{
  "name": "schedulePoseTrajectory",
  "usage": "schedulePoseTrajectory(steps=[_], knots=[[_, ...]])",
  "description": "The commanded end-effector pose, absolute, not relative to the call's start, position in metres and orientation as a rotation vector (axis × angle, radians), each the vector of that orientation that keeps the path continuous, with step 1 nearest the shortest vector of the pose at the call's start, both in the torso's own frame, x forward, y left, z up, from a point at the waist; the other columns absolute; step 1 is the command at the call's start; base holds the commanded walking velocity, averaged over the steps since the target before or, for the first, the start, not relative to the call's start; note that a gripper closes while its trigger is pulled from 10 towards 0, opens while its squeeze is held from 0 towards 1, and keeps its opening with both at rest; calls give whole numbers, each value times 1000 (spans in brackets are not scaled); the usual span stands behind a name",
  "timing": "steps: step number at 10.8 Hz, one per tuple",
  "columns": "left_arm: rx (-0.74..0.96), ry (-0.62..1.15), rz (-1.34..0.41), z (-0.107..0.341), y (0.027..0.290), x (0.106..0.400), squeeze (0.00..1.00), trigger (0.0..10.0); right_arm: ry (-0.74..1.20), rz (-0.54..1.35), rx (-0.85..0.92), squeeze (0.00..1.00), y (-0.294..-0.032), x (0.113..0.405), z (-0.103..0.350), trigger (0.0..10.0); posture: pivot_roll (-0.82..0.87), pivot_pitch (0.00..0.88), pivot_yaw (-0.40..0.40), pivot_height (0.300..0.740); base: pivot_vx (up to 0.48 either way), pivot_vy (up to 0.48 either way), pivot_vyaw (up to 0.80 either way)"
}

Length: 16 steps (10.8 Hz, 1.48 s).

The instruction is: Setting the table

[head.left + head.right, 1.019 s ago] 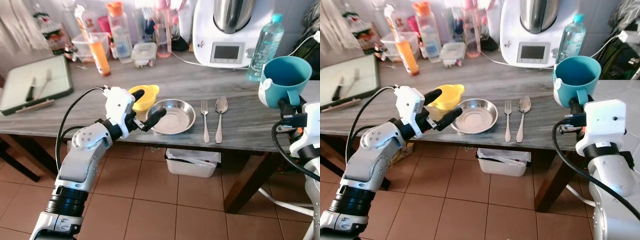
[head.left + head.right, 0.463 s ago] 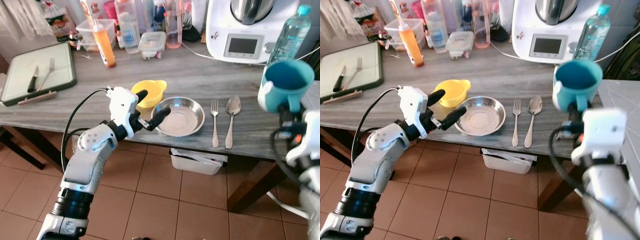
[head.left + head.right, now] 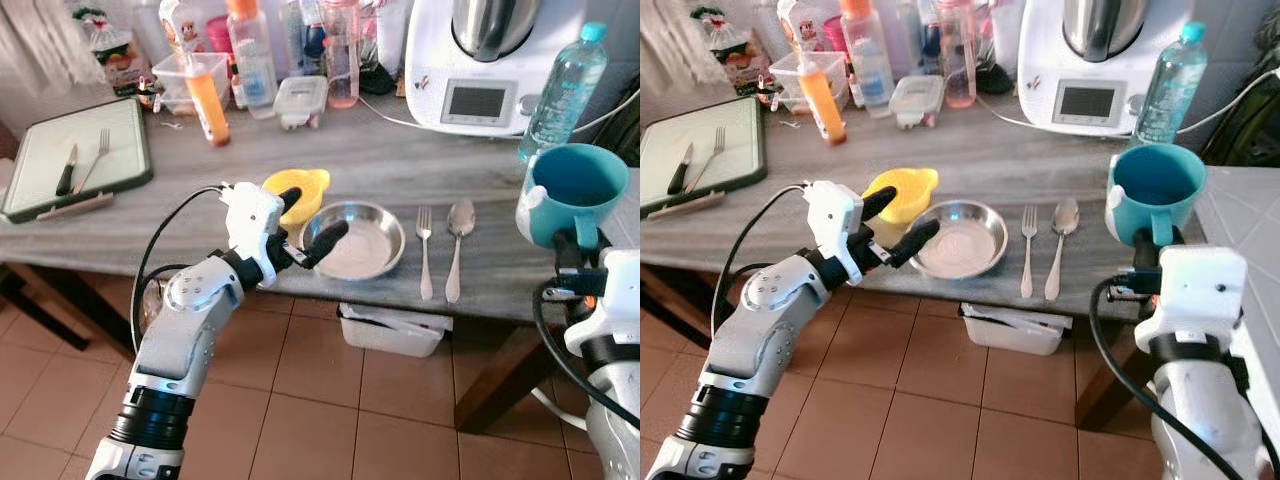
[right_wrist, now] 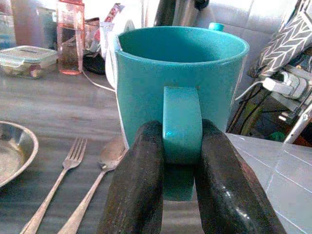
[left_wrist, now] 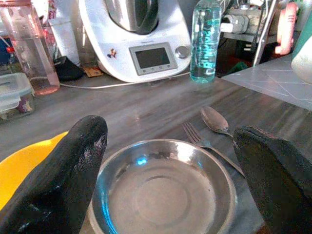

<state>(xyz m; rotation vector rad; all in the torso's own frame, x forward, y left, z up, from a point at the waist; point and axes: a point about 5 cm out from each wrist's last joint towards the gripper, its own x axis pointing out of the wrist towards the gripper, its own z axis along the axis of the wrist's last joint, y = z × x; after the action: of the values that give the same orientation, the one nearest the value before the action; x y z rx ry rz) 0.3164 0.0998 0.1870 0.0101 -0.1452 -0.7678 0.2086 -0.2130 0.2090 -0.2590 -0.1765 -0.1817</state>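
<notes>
Clamped on the handle of a teal ceramic mug (image 3: 571, 196), the right gripper (image 4: 178, 168) is held above the table's right end. Spread wide and empty, the left gripper (image 3: 306, 222) is poised near the round steel plate (image 3: 357, 240). Steel fork (image 3: 424, 249) and spoon (image 3: 457, 243) are laid right of it; the mug is judged still unplaced.

Both eye views look down and forward from head height onto the grey table (image 3: 400, 165), with the floor tiles in the lower half of the frame. The left wrist view sits low and close, facing across the steel bowl (image 5: 163, 187) toward the white appliance (image 5: 141, 39) at the top. The right wrist view looks close along the teal mug (image 4: 180, 92). All four views share the fork (image 3: 424, 250) and spoon (image 3: 457, 240)
</notes>
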Motion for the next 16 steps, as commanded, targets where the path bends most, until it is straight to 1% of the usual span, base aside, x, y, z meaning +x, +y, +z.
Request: schedulePoseTrajectory(steps=[1,10,12,13,14,15,16], knots=[[19,-153,-759,191,102,316,0,10000,-204,-175,-261,0,-208,206,215,10000,-97,107,98,740,296,0,0],[24,-138,-758,189,101,315,0,10000,-211,-182,-277,0,-210,207,217,10000,-96,108,99,740,302,0,0],[51,-127,-767,189,107,314,0,10000,-208,-168,-279,0,-211,209,218,10000,-79,108,93,740,0,0,0],[50,-112,-804,188,110,312,0,10000,-208,-157,-282,0,-212,210,219,10000,-74,108,92,740,0,0,0],[54,-80,-892,188,115,310,0,10000,-206,-135,-292,0,-215,211,222,10000,-71,107,90,740,0,0,0],[55,-58,-933,188,118,309,0,10000,-207,-125,-294,0,-216,212,223,10000,-68,106,91,740,0,0,0],[79,-26,-1044,191,120,308,0,10000,-199,-93,-300,0,-218,213,224,10000,-65,107,89,740,0,0,0]])
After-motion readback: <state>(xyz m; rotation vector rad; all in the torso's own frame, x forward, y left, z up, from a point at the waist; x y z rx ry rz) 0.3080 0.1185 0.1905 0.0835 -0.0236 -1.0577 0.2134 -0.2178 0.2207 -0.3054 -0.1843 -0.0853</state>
